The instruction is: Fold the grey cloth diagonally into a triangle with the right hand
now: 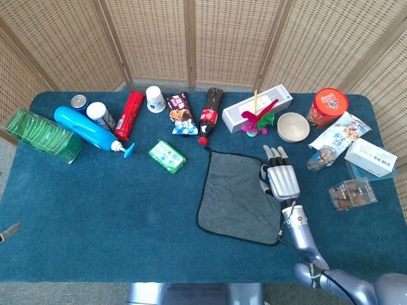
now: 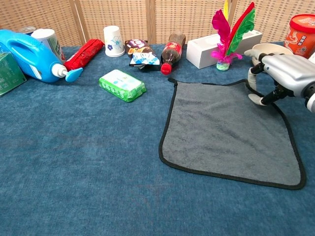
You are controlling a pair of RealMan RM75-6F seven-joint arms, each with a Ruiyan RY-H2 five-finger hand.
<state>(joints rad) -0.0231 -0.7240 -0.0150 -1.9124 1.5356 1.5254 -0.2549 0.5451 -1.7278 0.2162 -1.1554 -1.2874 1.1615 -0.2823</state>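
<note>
Over the far right corner of the grey cloth [image 1: 240, 196], we see the right robot hand [image 1: 280, 179]. Its fingers [image 2: 254, 73] are apart and curved, holding that corner. We see the rest of the cloth flat on the table [image 1: 95, 210].

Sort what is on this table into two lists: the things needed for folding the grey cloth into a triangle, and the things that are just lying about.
Needed for the job:
grey cloth
right robot hand

Just lying about:
blue detergent bottle
green packet
cola bottle
paper cup
white box
feather shuttlecock
beige bowl
red tub
</note>
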